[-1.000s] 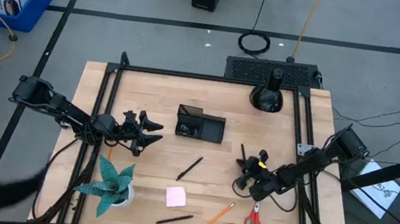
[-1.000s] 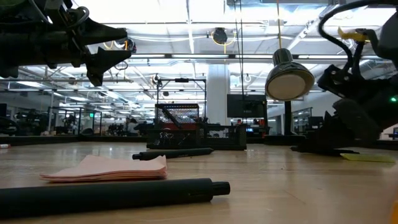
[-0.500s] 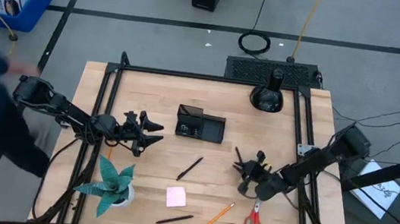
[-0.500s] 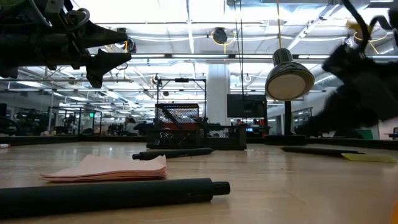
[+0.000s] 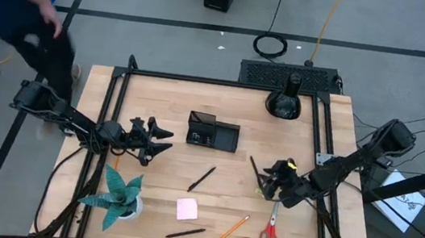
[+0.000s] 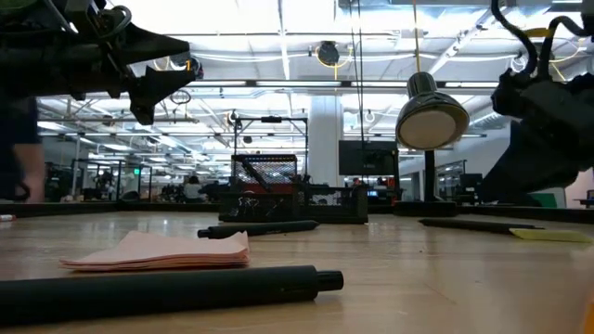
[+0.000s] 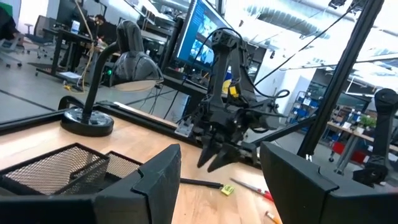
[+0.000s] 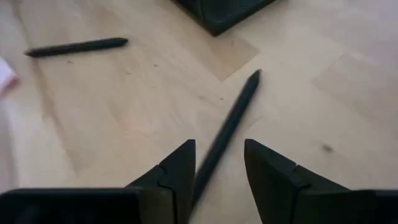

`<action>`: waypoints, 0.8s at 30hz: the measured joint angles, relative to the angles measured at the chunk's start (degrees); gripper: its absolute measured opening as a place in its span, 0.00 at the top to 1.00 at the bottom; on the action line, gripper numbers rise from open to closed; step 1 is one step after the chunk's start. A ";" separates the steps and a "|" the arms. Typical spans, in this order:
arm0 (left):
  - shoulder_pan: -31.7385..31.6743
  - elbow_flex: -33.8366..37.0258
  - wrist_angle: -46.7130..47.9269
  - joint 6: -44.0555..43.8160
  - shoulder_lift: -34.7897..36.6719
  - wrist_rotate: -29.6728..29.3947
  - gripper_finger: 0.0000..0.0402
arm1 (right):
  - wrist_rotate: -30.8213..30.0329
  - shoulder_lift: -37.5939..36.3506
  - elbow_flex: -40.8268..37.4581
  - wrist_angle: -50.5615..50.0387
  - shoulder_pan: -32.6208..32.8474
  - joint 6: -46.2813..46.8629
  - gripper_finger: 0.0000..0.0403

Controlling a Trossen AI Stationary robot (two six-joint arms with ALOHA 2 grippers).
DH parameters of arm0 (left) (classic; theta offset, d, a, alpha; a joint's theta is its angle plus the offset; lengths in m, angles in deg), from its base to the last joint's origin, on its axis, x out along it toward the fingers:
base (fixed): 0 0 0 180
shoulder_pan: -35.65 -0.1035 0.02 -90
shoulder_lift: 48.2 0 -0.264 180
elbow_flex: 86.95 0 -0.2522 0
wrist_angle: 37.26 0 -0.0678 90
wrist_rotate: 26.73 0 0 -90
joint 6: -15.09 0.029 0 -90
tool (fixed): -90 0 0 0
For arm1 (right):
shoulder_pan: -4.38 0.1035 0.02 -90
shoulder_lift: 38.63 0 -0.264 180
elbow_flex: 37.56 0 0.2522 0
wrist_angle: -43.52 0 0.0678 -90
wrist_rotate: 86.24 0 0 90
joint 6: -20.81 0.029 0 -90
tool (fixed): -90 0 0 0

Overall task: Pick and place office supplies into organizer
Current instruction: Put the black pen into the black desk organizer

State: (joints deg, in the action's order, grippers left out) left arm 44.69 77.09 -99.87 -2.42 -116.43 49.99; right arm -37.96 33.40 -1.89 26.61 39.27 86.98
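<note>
My right gripper hangs open above the table's right half. A black pen lies flat on the wood right below it, showing between the two fingers in the wrist view, apart from them. A small yellow piece lies beside that pen. The black organizer stands at mid-table toward the far edge. A second pen, a pink sticky-note pad, a third pen, an orange pencil and red-handled scissors lie loose. My left gripper waits open, raised, left of the organizer.
A teal spiky plant stands near the front left. A black desk lamp stands at the far right. A black frame runs round the table. A person moves past beyond the far left corner.
My right gripper has risen from the tabletop, rolled a little and opened. The black pen beneath it stays flat on the wood. A person has walked along the table's left side toward the far end.
</note>
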 joint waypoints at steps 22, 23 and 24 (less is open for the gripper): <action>-0.01 0.00 -0.11 0.99 -0.02 1.01 0.44 | 4.25 14.54 7.65 0.10 -5.84 -3.27 0.69; -0.01 0.00 -0.15 0.97 -0.01 1.01 0.44 | 4.59 15.74 8.62 -1.12 -6.07 -3.20 0.69; 0.00 0.00 -0.28 0.95 -0.02 1.01 0.44 | 4.75 16.57 9.60 -2.75 -6.08 -2.74 0.69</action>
State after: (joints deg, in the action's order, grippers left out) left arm 44.69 77.09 -100.15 -1.47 -116.45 51.00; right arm -33.21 49.97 7.71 23.86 33.20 84.23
